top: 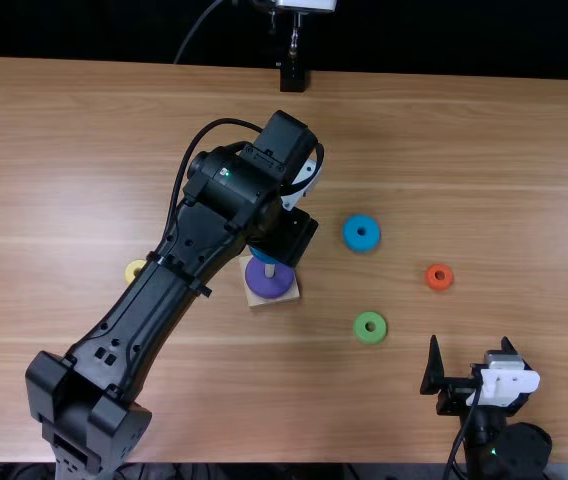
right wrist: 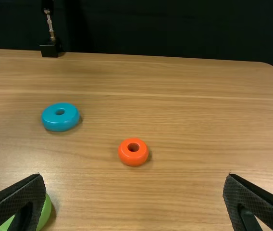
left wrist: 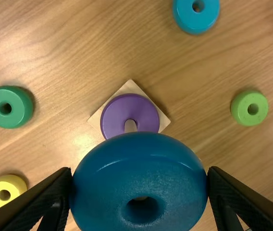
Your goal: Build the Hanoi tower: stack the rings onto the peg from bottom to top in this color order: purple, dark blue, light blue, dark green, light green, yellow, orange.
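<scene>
My left gripper (top: 286, 236) is above the peg base (top: 268, 300) in the top view; in the left wrist view the left gripper (left wrist: 140, 185) is shut on the dark blue ring (left wrist: 139, 180). The purple ring (left wrist: 122, 111) sits on the base around the peg (left wrist: 130, 126), with the dark blue ring held above and partly over it. Loose on the table lie the light blue ring (top: 361, 233), light green ring (top: 370, 327), orange ring (top: 439, 277), yellow ring (left wrist: 6, 190) and dark green ring (left wrist: 8, 107). My right gripper (top: 471, 362) stands open, also in the right wrist view (right wrist: 132, 192).
The left arm stretches across the left half of the wooden table (top: 484, 150), covering part of it in the top view. A black stand (top: 292, 75) is at the table's far edge. The right arm is low at the near right edge.
</scene>
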Controlling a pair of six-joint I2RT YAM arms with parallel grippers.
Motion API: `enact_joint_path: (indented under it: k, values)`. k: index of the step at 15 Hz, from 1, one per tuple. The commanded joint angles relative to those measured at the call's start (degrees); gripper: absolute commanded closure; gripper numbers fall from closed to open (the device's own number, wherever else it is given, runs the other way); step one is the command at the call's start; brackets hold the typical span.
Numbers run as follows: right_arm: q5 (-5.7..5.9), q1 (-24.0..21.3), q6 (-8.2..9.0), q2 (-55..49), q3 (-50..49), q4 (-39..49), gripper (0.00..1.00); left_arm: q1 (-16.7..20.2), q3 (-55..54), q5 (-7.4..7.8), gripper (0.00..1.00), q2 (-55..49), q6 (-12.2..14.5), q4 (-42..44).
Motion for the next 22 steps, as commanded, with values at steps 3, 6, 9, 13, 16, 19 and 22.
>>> enact_joint_path:
  k: [3,6,9,13,16,19,22]
  values:
    - [-0.38,-0.4,0.07,-0.7,-4.6,-2.2,0.00,-0.8,1.6,0.05,0.94,0.9,-0.3,-0.1]
    - [-0.38,-0.4,0.07,-0.7,-4.6,-2.2,0.00,-0.8,1.1,0.89,0.06,1.0,-0.4,-0.3]
    - [-0.38,-0.4,0.07,-0.7,-4.6,-2.2,0.00,-0.5,1.0,0.99,0.00,1.1,-0.5,-1.1]
    - [-0.38,-0.4,0.07,-0.7,-4.6,-2.2,0.00,-0.1,1.0,0.89,0.00,0.8,-0.5,-0.8]
    - [-0.38,-0.4,0.07,-0.7,-4.6,-2.2,0.00,0.4,1.1,0.26,0.00,-0.1,-0.3,0.0]
    - [-0.38,-0.4,0.07,-0.7,-4.6,-2.2,0.00,5.4,-1.4,0.57,0.00,-9.9,-0.3,7.3]
    - [-0.38,-0.4,0.07,-0.7,-4.6,-2.2,0.00,12.0,-19.5,0.78,0.00,-26.1,-0.4,26.5]
